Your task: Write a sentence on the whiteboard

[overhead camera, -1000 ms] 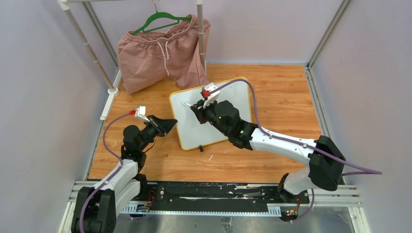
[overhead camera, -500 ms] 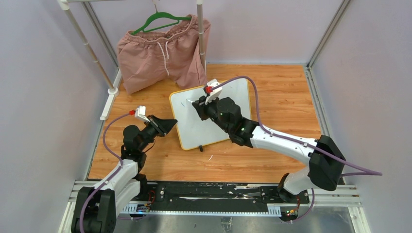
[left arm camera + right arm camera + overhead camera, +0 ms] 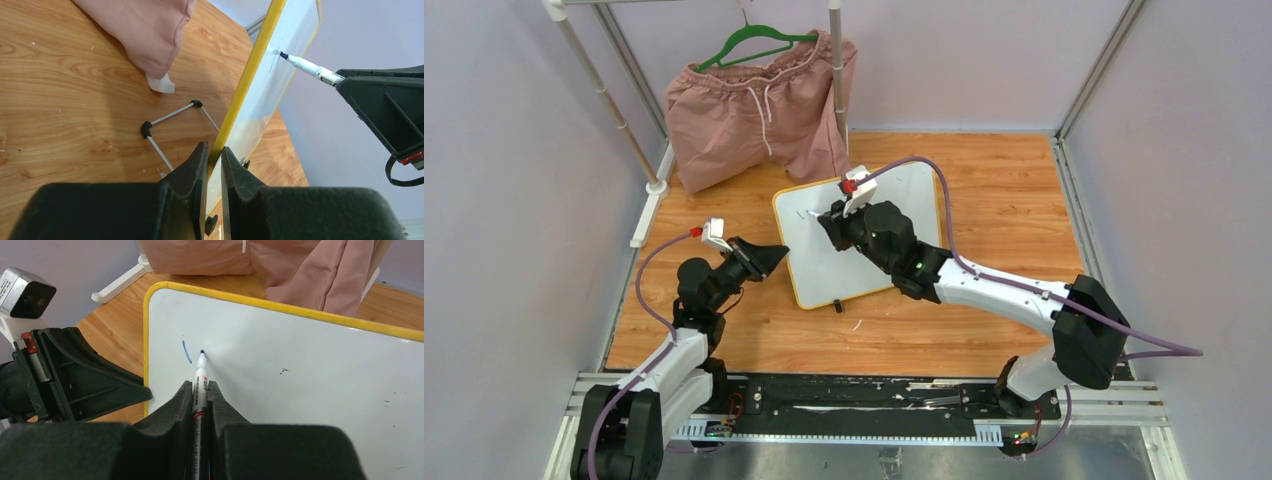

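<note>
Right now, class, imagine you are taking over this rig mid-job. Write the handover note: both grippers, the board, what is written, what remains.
Left gripper: shut on the whiteboard, clamping its yellow left edge.
Right gripper: shut on a marker, tip at the board's upper left area.
Whiteboard: standing tilted on the wooden table.
Done: one short blue stroke, just left of the marker tip.
Left: nearly the whole sentence; no complete letter is readable yet.
</note>
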